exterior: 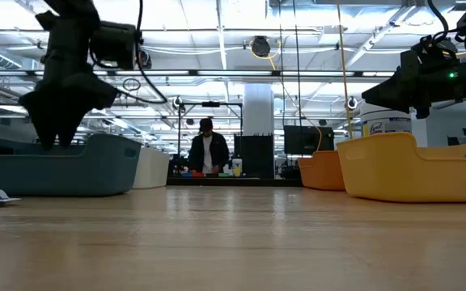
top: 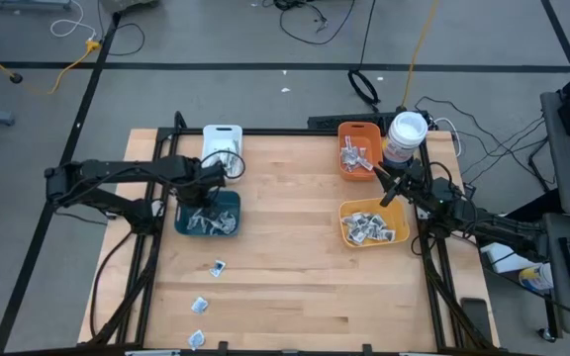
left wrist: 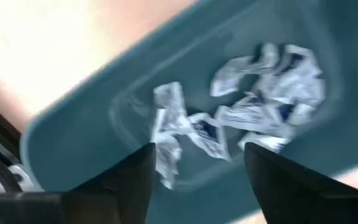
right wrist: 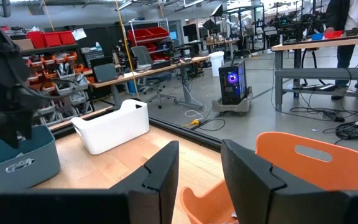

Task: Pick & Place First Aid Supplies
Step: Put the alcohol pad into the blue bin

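Note:
My left gripper (top: 209,186) (left wrist: 197,165) hangs open, pointing down, just above the teal bin (top: 228,203) (left wrist: 73,124) at the table's left. Several white packets with bluish print (left wrist: 253,106) lie crumpled on that bin's floor. One packet (left wrist: 166,143) shows close beside a finger; I cannot tell whether it touches. Three more packets (top: 217,267) (top: 200,305) (top: 197,338) lie flat on the wood toward the near edge. My right gripper (top: 382,186) (right wrist: 199,149) waits level at the right, open, with nothing between its fingers.
A white bin (top: 222,138) stands behind the teal one. At the right, an orange bin (top: 358,131) and a yellow bin (top: 346,213) hold packets. A round white-lidded tub (top: 406,133) stands at the far right corner. A person (exterior: 207,149) stands in the room beyond.

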Tool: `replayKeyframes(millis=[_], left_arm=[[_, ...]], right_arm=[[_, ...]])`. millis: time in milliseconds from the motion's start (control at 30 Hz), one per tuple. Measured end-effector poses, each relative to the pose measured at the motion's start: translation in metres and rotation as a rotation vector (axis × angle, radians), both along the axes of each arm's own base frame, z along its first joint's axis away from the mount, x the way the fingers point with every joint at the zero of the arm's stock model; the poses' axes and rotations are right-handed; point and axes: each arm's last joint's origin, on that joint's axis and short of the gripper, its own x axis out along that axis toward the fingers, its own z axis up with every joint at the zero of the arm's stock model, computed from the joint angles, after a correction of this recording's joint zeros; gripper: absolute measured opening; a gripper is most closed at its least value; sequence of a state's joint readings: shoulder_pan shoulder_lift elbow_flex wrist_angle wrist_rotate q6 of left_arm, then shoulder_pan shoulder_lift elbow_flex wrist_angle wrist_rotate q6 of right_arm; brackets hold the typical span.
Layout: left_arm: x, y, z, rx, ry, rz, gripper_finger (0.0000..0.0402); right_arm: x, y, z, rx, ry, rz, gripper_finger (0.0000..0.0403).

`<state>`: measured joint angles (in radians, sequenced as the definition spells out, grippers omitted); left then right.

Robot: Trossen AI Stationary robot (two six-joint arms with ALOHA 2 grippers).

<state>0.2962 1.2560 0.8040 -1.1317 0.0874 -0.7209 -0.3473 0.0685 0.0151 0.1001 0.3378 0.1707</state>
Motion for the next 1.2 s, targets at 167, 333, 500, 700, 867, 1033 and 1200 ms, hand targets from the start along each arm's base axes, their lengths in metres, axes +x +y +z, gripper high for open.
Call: replayKeyframes(millis=[167,333,500,700,867,1033,1200], left_arm=[[0.011,-0.010,0.015,0.010,-0.043,0.043,0.0269],[0.017,-0.031,0.019,-0.028,-0.050,0.088,0.0267],[0.022,-0.064,0.015,-0.053,-0.024,0.130,0.0257],[0.029,-0.107,0.006,-0.050,0.045,0.121,0.0255],[0.038,-0.137,0.007,-0.046,0.063,0.089,0.0264],[0.046,-0.157,0.011,-0.044,0.060,0.074,0.0265],[0.054,-0.160,0.003,-0.026,0.086,0.076,0.0258]], right_arm=[[0.000,0.000,0.000,0.000,0.000,0.000,0.0116],[0.000,0.000,0.000,0.000,0.000,0.000,0.0116],[0.000,0.000,0.000,0.000,0.000,0.000,0.0116],[0.000,0.000,0.000,0.000,0.000,0.000,0.0116],[0.000,0.000,0.000,0.000,0.000,0.000,0.0116],[0.000,0.000,0.000,0.000,0.000,0.000,0.0116],[0.000,0.000,0.000,0.000,0.001,0.000,0.0116]])
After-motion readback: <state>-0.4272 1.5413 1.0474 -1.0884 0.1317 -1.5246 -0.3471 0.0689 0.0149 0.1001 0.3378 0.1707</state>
